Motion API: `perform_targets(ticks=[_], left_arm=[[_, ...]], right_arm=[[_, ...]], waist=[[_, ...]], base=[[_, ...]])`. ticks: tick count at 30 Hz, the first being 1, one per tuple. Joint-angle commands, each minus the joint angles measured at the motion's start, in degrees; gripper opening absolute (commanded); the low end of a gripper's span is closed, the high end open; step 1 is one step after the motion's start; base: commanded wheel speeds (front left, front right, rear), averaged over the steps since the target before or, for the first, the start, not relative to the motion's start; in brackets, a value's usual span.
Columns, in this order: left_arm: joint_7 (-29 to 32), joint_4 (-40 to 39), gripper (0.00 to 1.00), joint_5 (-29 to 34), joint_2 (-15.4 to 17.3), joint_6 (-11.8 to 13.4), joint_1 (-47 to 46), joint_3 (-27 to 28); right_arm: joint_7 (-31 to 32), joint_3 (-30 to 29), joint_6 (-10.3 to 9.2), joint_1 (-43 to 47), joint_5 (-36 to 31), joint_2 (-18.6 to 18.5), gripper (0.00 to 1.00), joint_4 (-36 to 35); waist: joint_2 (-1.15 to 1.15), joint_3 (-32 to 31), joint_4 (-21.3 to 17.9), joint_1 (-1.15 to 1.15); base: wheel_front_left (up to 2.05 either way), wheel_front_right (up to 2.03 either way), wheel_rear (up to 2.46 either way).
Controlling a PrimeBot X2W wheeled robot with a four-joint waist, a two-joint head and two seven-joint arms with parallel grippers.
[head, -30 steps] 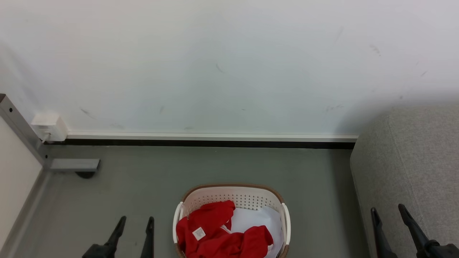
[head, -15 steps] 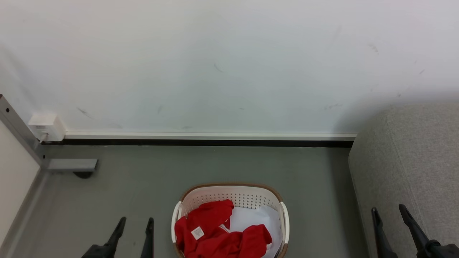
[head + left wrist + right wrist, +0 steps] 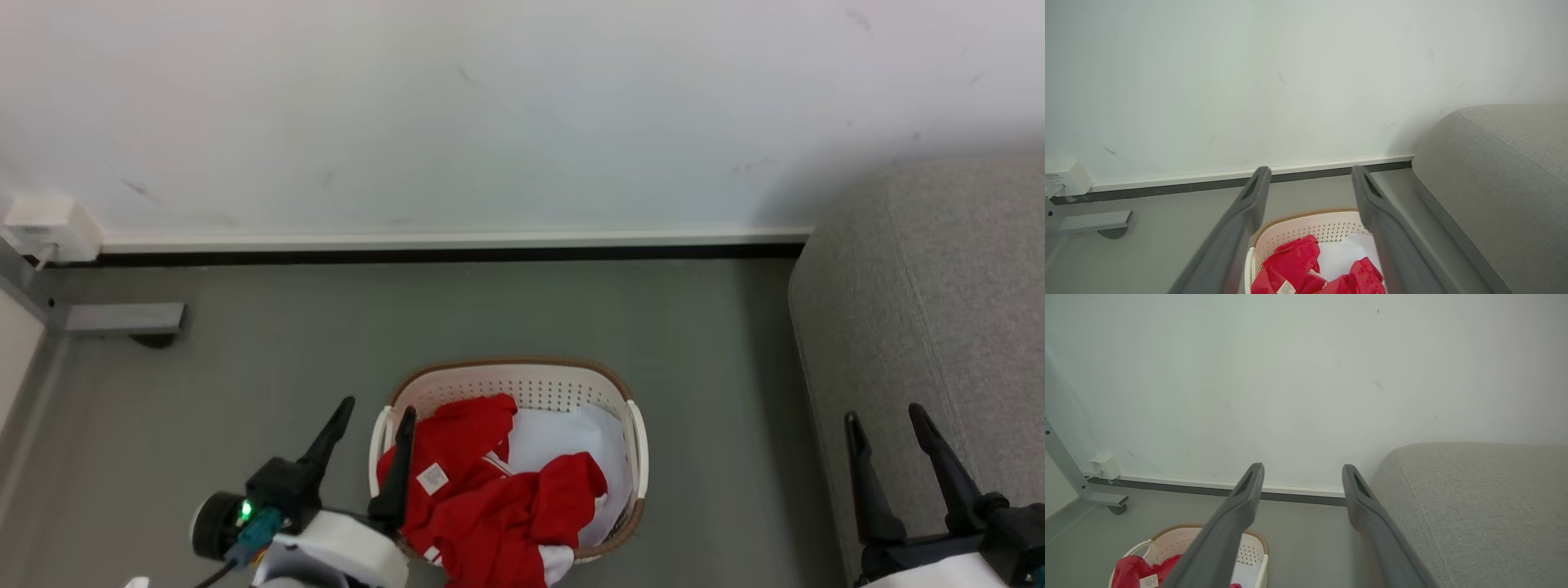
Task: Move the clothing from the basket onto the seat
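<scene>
The white perforated basket [image 3: 510, 364] with a brown rim stands on the grey floor, low in the middle of the head view. Crumpled red clothing [image 3: 490, 506] with white-striped trim lies in it, spilling over the near rim, on top of a flat white sheet [image 3: 563, 437]. My left gripper [image 3: 378, 408] is open at the basket's left handle, one finger over the rim, holding nothing. My right gripper [image 3: 884, 415] is open in front of the grey sofa [image 3: 939, 310]. In the left wrist view, the left gripper [image 3: 1310, 169] frames the basket [image 3: 1306, 213] and clothing [image 3: 1290, 261].
A white wall with a white and black baseboard [image 3: 449, 245] closes the far side. A grey metal foot on a caster [image 3: 122, 318] and a white wall box [image 3: 49, 224] are at the far left. Grey floor lies between basket and sofa.
The head camera has tilted down, shifting the whole scene up. My left arm has swung right, bringing its fingers to the basket's left rim. The right gripper shows slightly higher.
</scene>
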Motion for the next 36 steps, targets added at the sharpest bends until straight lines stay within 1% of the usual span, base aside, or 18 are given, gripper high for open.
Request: perform_targets(ticks=[1, 5, 11, 17, 20, 23, 27, 33, 36], left_arm=[[0.0, 0.8, 1.00, 0.5, 0.4, -0.2, -1.7, -0.5], [0.7, 6.3, 1.00, 1.5, 1.1, -0.5, -7.1, -3.3], [5.0, 14.0, 1.00, 2.3, 1.5, -0.7, -15.1, -7.4], [11.9, 20.4, 1.00, 2.8, 1.8, -0.8, -23.1, -11.7], [16.5, 23.7, 1.00, 1.5, 2.0, -0.9, -26.5, -14.6], [21.1, 26.8, 1.00, 0.3, 3.0, -0.8, -29.6, -17.3], [25.1, 30.0, 1.00, 0.1, 4.6, -0.8, -33.3, -18.6], [27.9, 33.1, 1.00, -0.5, 5.9, -0.8, -37.2, -18.5], [29.7, 34.5, 1.00, 0.2, 7.0, -0.3, -38.8, -18.8]], right_arm=[[0.0, 0.1, -0.12, -1.2, 0.6, -0.3, 1.00, -0.3], [0.0, 0.4, -0.12, -4.2, 1.0, 0.1, 1.00, -1.0], [0.0, 0.3, -0.12, -8.7, 1.2, 0.9, 1.00, -2.2], [0.0, 0.6, -0.12, -12.9, 1.4, 1.4, 1.00, -3.8], [0.0, 0.8, -0.12, -14.8, 1.5, 1.8, 1.00, -4.4], [0.0, 1.4, -0.12, -16.6, 1.7, 2.3, 1.00, -4.9], [0.0, 2.2, -0.12, -18.3, 1.7, 3.0, 1.00, -5.4], [0.0, 2.6, -0.13, -19.8, 2.0, 3.3, 1.00, -5.9], [0.0, 2.7, -0.12, -20.6, 2.1, 3.5, 1.00, -6.3]], waist=[[0.00, 3.4, -1.4, -0.01], [0.00, 8.0, -3.0, -0.01], [0.00, 15.0, -5.2, -0.01], [0.00, 21.9, -6.8, -0.01], [0.00, 25.1, -7.6, -0.01], [0.00, 27.7, -8.3, -0.01], [0.00, 30.3, -9.3, -0.01], [0.00, 33.1, -10.1, -0.01], [0.00, 34.4, -10.4, -0.01]], base=[[0.00, 0.00, 0.00], [0.00, 0.00, 0.00], [0.00, 0.00, 0.00], [0.00, 0.00, 0.00], [0.00, 0.00, 0.00], [0.00, 0.00, 0.00], [0.00, 0.00, 0.00], [0.00, 0.00, 0.00], [0.00, 0.00, 0.00]])
